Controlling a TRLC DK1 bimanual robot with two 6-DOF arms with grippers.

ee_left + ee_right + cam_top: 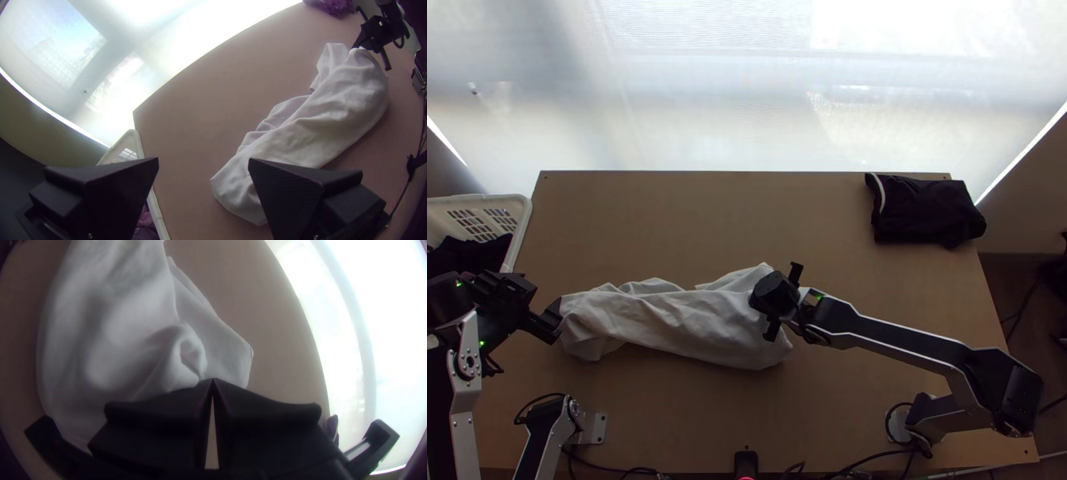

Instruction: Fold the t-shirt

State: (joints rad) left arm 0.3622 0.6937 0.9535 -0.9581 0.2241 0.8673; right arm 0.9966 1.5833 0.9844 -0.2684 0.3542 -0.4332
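Probably at the straightening step, ahead of any neat fold. See the white t-shirt [675,320] bunched lengthwise on the wooden table [667,224], pinched near 1 end by the closed right gripper [212,380]. Note the left gripper [203,161] spread wide at the opposite end. Next, likely grasp there, then lift and spread using all 2 grippers. Find no legible brand, label or writing.

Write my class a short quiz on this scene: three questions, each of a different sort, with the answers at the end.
1. How does the white shirt lie?
a) spread flat
b) bunched in a long heap
c) folded into a neat square

2. True or false: the left tool is open.

3. Fill the gap: in the top view, the dark cloth lies by the far ____ corner of the table.

Key: 1 b; 2 true; 3 right
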